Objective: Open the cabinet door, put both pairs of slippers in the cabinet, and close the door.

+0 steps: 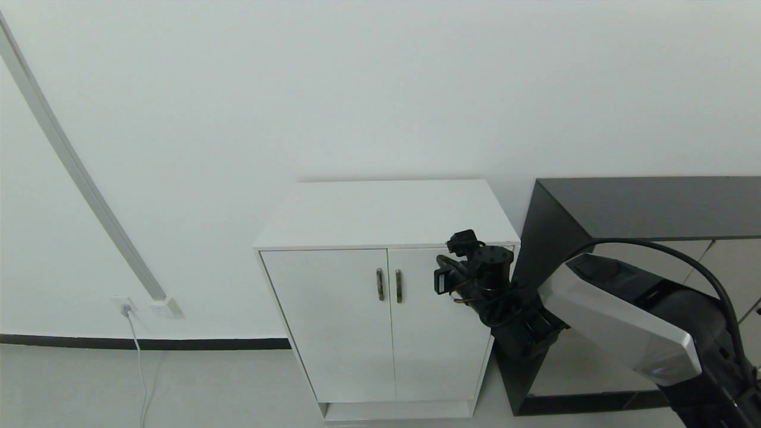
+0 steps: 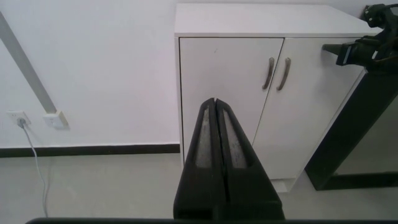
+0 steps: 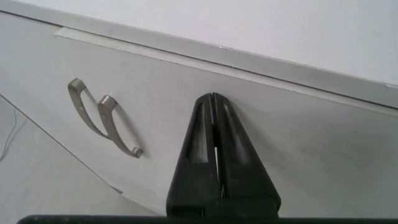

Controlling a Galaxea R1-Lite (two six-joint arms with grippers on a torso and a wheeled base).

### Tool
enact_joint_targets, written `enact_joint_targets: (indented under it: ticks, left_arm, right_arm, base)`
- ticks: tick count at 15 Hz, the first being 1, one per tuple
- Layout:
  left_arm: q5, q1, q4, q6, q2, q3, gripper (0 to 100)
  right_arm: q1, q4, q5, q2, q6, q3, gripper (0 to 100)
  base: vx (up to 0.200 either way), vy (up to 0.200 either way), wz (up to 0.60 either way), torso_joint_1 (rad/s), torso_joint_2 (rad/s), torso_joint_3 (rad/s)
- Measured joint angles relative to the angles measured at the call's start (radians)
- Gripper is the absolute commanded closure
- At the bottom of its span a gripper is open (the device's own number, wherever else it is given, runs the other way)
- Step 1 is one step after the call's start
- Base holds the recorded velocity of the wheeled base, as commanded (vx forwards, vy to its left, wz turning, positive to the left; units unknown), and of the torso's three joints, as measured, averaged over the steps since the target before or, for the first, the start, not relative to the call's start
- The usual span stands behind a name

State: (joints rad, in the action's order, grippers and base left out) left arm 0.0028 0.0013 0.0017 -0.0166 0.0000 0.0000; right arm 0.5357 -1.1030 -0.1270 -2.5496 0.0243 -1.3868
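The white cabinet (image 1: pixel 380 215) stands against the wall with both doors closed. Its two metal handles (image 1: pixel 389 285) sit side by side at the middle seam. My right gripper (image 1: pixel 441 278) is shut and held close in front of the upper part of the right door (image 3: pixel 311 130), to the right of the handles (image 3: pixel 106 121); in the right wrist view its tips (image 3: pixel 213 98) point at the door panel. My left gripper (image 2: pixel 215 104) is shut on nothing and hangs well back from the cabinet (image 2: pixel 227 74), facing its left door. The right gripper (image 2: pixel 344 52) also shows there by the right door.
A black cabinet with a mirrored front (image 1: pixel 630 208) stands directly right of the white one, behind my right arm. At the left, a wall socket (image 1: pixel 123 306) with a hanging cable and a slanted wall trim (image 1: pixel 71 160). Bare grey floor (image 1: pixel 208 386) lies in front.
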Motion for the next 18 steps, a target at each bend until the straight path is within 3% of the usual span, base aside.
enact_joint_targets:
  ticks: [14,18]
  left_arm:
    - [0.000,0.000,0.000,0.000,0.000,0.000,100]
    - [0.000,0.000,0.000,-0.001,0.000,0.000,100]
  right_arm:
    - [-0.017,0.013,0.000,-0.013,0.001,-0.020,100]
    - [-0.014,0.007,0.000,0.053,0.009,0.087,100]
  base:
    - [0.000,0.000,0.00,0.000,0.00,0.000]
    - [0.000,0.000,0.00,0.000,0.00,0.000]
